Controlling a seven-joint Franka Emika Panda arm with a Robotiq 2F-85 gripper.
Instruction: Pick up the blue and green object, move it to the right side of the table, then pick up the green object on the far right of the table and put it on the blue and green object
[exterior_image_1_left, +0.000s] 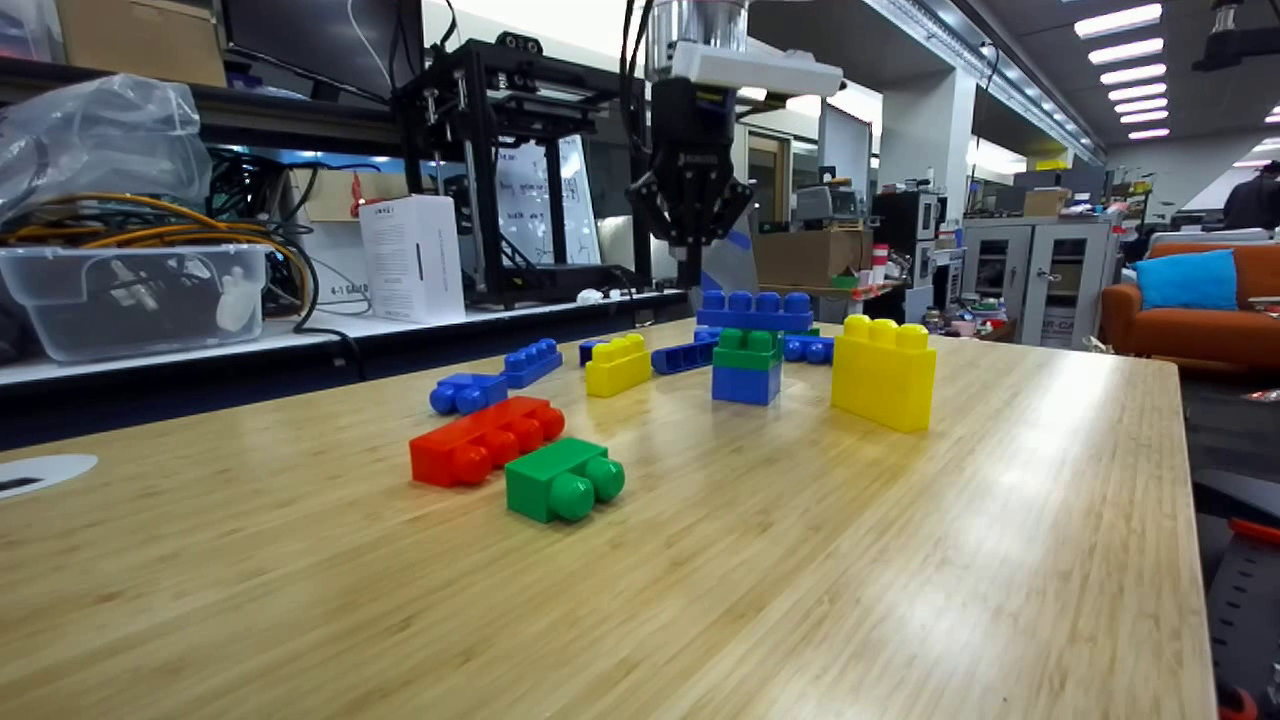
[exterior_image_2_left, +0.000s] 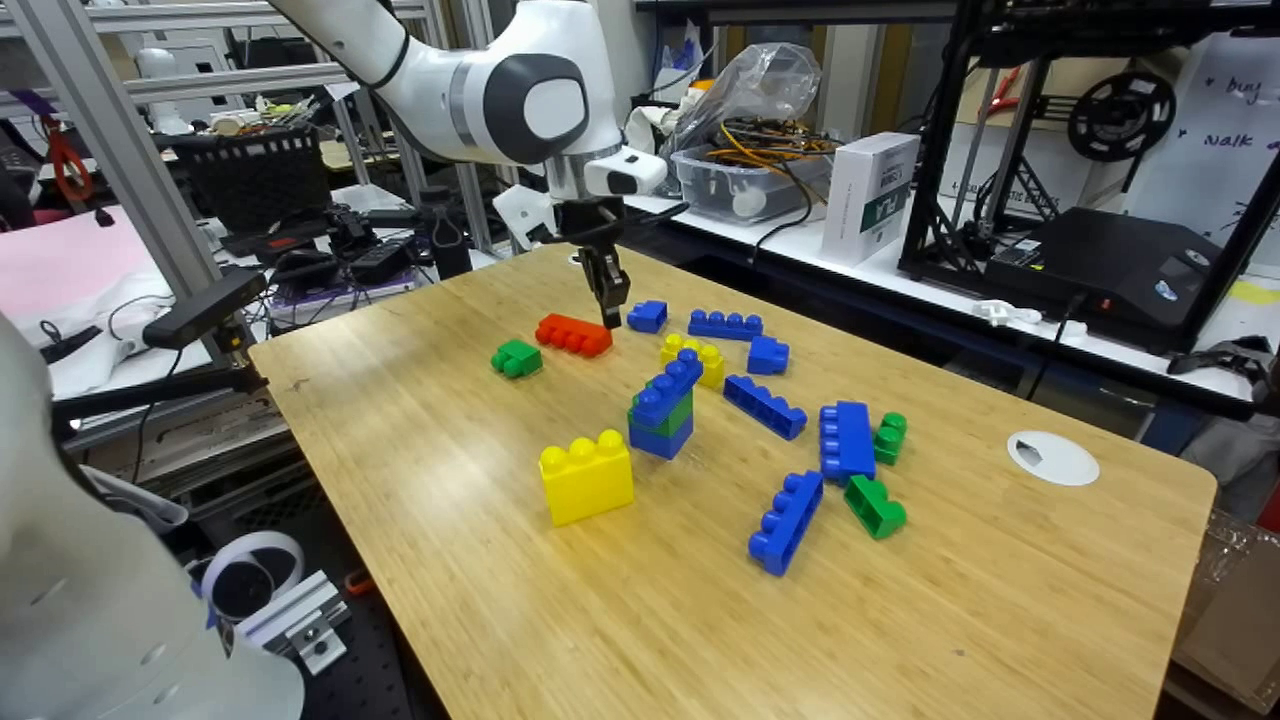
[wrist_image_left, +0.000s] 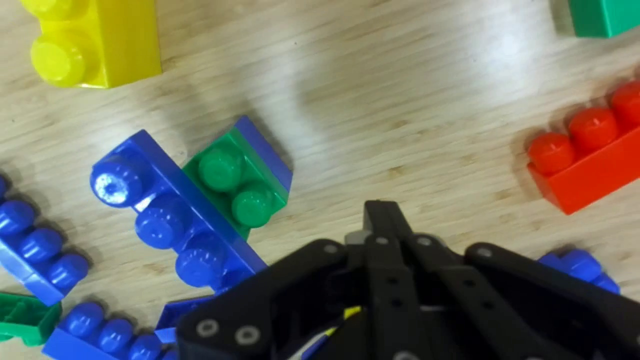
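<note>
The blue and green object (exterior_image_1_left: 748, 350) is a small tower standing upright on the wood-grain table (exterior_image_1_left: 900, 600). Its wide blue top brick overhangs a green brick and a blue base. It also shows in an exterior view (exterior_image_2_left: 662, 415) and in the wrist view (wrist_image_left: 200, 200). My gripper (wrist_image_left: 382, 207) is shut and empty, above the table and apart from the tower, as both exterior views (exterior_image_1_left: 690, 272) (exterior_image_2_left: 612, 318) show. A two-stud green brick (exterior_image_2_left: 516, 358) lies beside a red brick. Two other green bricks (exterior_image_2_left: 876, 507) (exterior_image_2_left: 890, 438) lie at the opposite end of the group.
A large yellow brick (exterior_image_2_left: 587, 480) stands near the tower, with a smaller yellow brick (exterior_image_1_left: 618, 365) behind. The red brick (exterior_image_2_left: 573, 335) lies below the gripper's side. Several blue bricks (exterior_image_2_left: 848, 442) (exterior_image_2_left: 764, 406) lie around. A shelf with a 3D printer (exterior_image_1_left: 520, 170) runs along one table edge.
</note>
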